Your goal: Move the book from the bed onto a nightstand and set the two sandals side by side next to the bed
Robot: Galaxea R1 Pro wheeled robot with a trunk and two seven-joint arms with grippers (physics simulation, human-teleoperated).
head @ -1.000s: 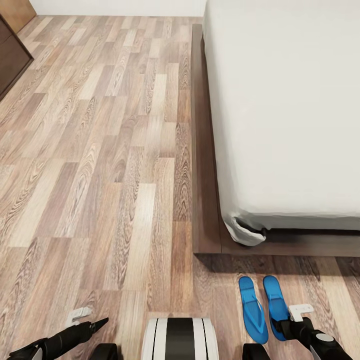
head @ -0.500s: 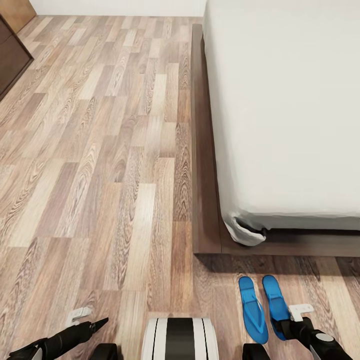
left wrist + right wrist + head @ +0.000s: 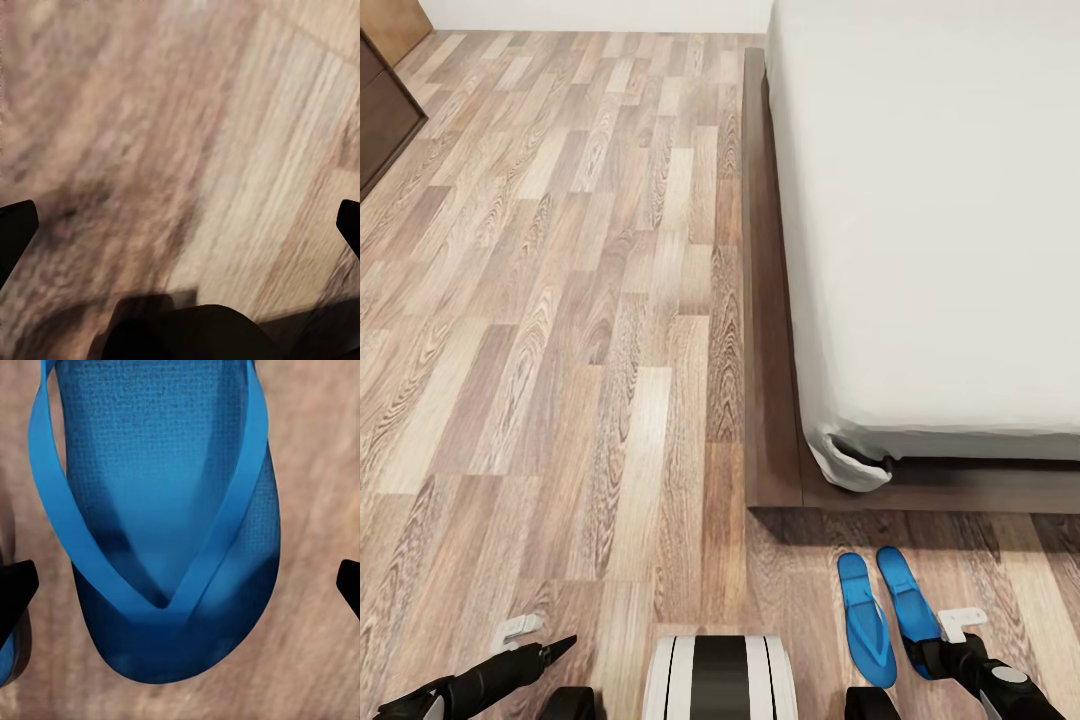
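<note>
Two bright blue sandals lie on the wood floor just past the foot corner of the bed (image 3: 775,470). The left sandal (image 3: 865,620) lies straight. The right sandal (image 3: 903,600) is tilted, with its far end leaning toward the other one. My right gripper (image 3: 940,640) hovers over the near end of the right sandal (image 3: 161,525) and is open, its fingertips wide apart on either side of it. Over bare floor, my left gripper (image 3: 540,638) is open and holds nothing. The off-white mattress (image 3: 930,200) is bare where it shows. The book and the nightstand are out of view.
Wood-plank floor (image 3: 560,300) stretches wide to the left of the bed. A piece of dark brown furniture (image 3: 380,110) stands at the far left. My base (image 3: 720,675) shows at the bottom middle.
The right sandal's far end has swung left, closer to the other sandal. Both grippers and the view have stayed almost still.
</note>
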